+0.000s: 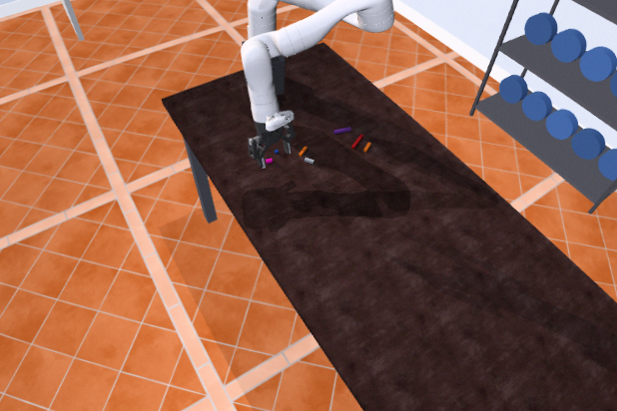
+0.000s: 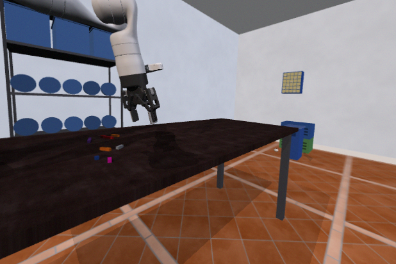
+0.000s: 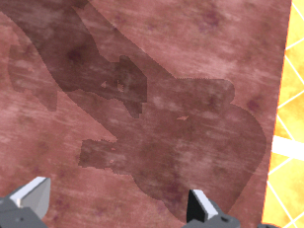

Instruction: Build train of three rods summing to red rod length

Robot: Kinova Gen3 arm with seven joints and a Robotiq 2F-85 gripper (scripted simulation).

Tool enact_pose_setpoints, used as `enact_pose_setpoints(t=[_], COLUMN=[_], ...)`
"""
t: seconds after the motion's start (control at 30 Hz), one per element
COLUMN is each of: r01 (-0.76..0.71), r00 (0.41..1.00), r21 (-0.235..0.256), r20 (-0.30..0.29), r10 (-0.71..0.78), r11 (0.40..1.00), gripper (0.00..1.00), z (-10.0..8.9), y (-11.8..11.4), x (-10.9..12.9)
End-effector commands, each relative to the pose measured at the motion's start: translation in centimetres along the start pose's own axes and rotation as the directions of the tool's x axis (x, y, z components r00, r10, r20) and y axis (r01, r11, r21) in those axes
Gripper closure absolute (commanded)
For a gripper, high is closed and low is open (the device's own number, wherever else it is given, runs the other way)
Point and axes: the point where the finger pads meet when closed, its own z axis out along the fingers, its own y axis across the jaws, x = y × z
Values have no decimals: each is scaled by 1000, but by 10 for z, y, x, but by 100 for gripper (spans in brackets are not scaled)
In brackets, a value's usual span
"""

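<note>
Several short rods lie on the dark table. A red rod (image 1: 357, 141) lies between a purple rod (image 1: 342, 131) and an orange rod (image 1: 367, 147). Closer to the arm lie a second orange rod (image 1: 303, 151), a grey rod (image 1: 308, 161), a small blue rod (image 1: 277, 152) and a magenta rod (image 1: 269, 161). They also show in the exterior view: red (image 2: 106, 136), grey (image 2: 119, 147), blue (image 2: 97, 157), magenta (image 2: 109, 159). My gripper (image 1: 270, 150) (image 2: 144, 115) hangs open and empty, well above the table, beside the blue and magenta rods. The wrist view shows the open fingers over bare table and shadow, with no rod in sight.
The table's long edge (image 3: 283, 113) is close, with orange floor beyond it. A shelf with blue discs (image 1: 559, 78) stands past the far side of the table. The arm's base (image 1: 262, 18) stands at the table's end.
</note>
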Motion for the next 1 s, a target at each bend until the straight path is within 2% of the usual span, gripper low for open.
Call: enact_pose_setpoints(t=[0.0, 0.17, 0.2, 0.37, 0.4, 0.57, 0.6, 0.77, 0.8, 0.97], r01=[54, 38, 85, 69, 114, 98, 142, 126, 169, 154], r00=[998, 999, 996, 997, 992, 994, 988, 991, 983, 986], r21=[4, 4, 12, 6, 15, 9, 19, 13, 24, 17], r20=[10, 10, 32, 24, 45, 38, 57, 51, 69, 63], r10=[-54, -38, -85, -69, -115, -98, -143, -127, -171, -154], r11=[999, 999, 996, 998, 993, 995, 990, 992, 985, 988], gripper=[0, 0, 0, 0, 0, 0, 0, 0, 0, 0], z=[-6, -6, -9, -9, -13, -12, -16, -16, -19, -19], y=[-6, -6, -11, -10, -15, -13, -18, -17, -22, -20], x=[-5, -5, -13, -11, -19, -16, -24, -22, -30, -27])
